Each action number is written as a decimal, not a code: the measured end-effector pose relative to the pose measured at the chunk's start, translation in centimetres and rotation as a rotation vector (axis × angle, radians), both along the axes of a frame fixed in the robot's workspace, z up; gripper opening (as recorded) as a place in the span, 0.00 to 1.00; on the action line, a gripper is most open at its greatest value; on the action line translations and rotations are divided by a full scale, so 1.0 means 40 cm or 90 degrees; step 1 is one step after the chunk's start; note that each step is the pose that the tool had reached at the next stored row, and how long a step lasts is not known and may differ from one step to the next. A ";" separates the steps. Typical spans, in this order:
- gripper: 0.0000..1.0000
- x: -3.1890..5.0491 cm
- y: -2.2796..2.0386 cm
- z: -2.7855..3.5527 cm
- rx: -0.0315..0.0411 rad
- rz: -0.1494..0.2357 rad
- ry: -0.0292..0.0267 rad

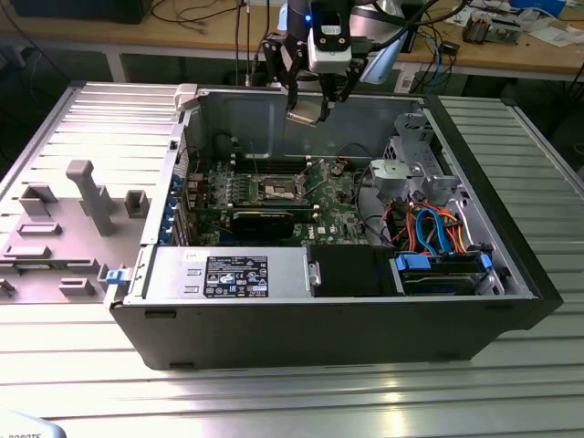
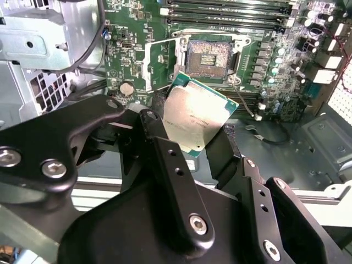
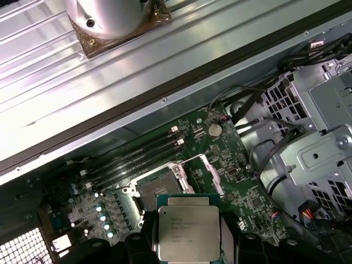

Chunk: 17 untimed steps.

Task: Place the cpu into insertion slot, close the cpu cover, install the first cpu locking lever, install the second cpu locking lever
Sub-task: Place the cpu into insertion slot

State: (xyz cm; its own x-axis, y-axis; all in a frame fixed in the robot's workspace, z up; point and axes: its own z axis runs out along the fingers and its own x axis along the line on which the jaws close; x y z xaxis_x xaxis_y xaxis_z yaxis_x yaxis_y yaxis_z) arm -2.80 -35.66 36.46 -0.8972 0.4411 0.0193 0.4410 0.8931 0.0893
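Note:
My gripper (image 1: 307,111) hangs above the open computer case (image 1: 511,274), over its rear wall, shut on the cpu (image 1: 306,112). In both wrist views the cpu (image 2: 195,116) (image 3: 188,234) is a flat square chip with a silvery top and green edge, clamped by its sides between the black fingers (image 2: 157,135). It is tilted in the second wrist view. Below, well apart from the chip, the insertion slot (image 1: 277,190) (image 2: 210,56) (image 3: 155,190) lies bare on the green board. The cpu cover (image 2: 149,65) (image 3: 212,175) stands swung open beside the slot.
Long black memory slots (image 2: 231,10) run beside the socket. A black graphics card (image 1: 265,222), a power supply (image 1: 228,274), a silver drive cage (image 1: 415,169) and blue and orange cables (image 1: 438,228) crowd the case. Grey fixtures (image 1: 91,196) stand at the exterior view's left.

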 end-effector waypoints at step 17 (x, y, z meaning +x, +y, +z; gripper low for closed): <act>0.54 -0.001 0.003 -0.005 -0.0436 -0.060 -0.0001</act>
State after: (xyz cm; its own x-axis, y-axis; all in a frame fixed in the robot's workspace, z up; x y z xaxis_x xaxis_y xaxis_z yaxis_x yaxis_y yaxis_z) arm -2.83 -35.53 36.26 -0.8518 0.5238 -0.0139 0.5232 0.8517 0.0295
